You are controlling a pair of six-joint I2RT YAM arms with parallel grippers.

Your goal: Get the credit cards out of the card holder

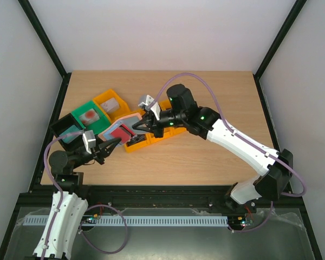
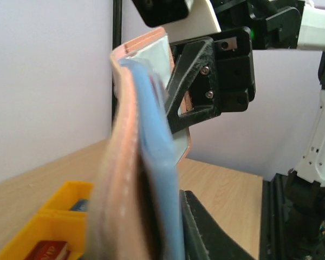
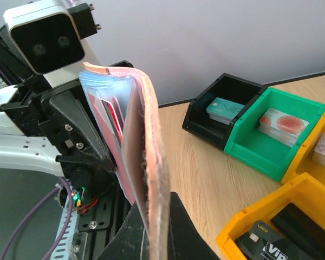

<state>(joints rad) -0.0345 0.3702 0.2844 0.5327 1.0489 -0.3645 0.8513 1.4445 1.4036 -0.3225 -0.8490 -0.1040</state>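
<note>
Between the right claw (image 1: pixel 136 125) and left claw (image 1: pixel 114 144) hangs the card holder (image 1: pixel 125 123), partly open; the right is clenched on it, the left's grip I cannot tell

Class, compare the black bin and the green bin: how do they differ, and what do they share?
The black bin ends the row; the green bin sits between it and a yellow bin. The black bin holds a pale teal card; the green bin holds a white card with a red blotch. Both are open-topped bins.
</note>
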